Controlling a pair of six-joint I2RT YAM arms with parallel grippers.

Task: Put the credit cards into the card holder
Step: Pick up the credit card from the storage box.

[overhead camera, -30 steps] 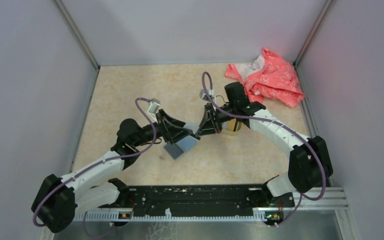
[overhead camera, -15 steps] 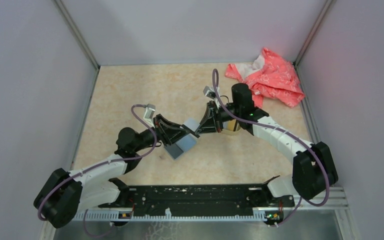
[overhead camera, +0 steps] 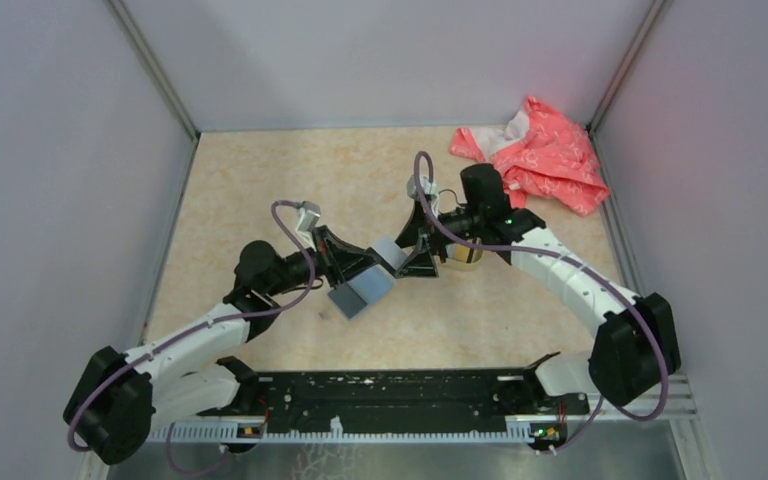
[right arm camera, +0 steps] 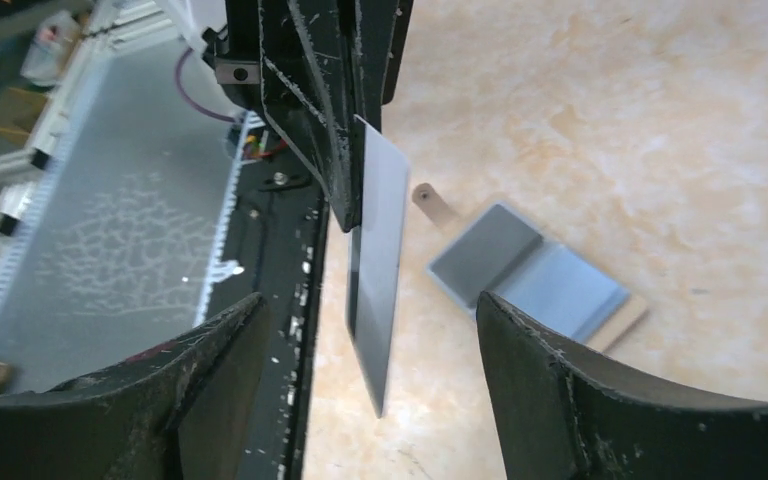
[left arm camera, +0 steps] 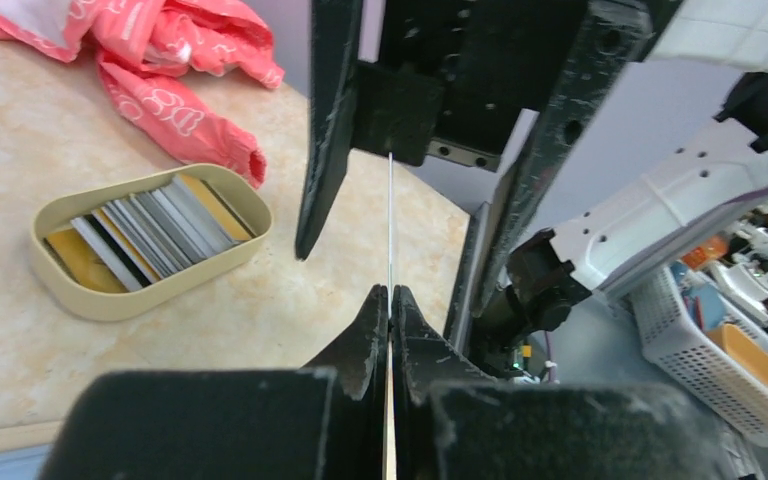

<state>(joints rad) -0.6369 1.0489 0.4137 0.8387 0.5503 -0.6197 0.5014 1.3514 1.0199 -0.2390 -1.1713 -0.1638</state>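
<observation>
A grey credit card (overhead camera: 388, 250) stands on edge above the table, and my left gripper (overhead camera: 376, 262) is shut on its lower end. In the left wrist view the card (left arm camera: 390, 215) shows as a thin line rising from the closed tips of that gripper (left arm camera: 390, 296). My right gripper (overhead camera: 410, 256) is open, its fingers (right arm camera: 210, 360) wide on either side of the card (right arm camera: 375, 260) without touching it. The card holder (overhead camera: 362, 290) lies open on the table below, grey-blue inside (right arm camera: 535, 275). More credit cards (left arm camera: 145, 232) stand in an oval tan dish (left arm camera: 110, 300).
A crumpled pink cloth (overhead camera: 535, 155) lies in the back right corner. The tan dish (overhead camera: 463, 255) sits under the right arm's wrist. The black base rail (overhead camera: 390, 395) runs along the near edge. Grey walls enclose the table on three sides.
My left gripper has shut on the grey card. My right gripper, which held the card before, has opened and let it go.
</observation>
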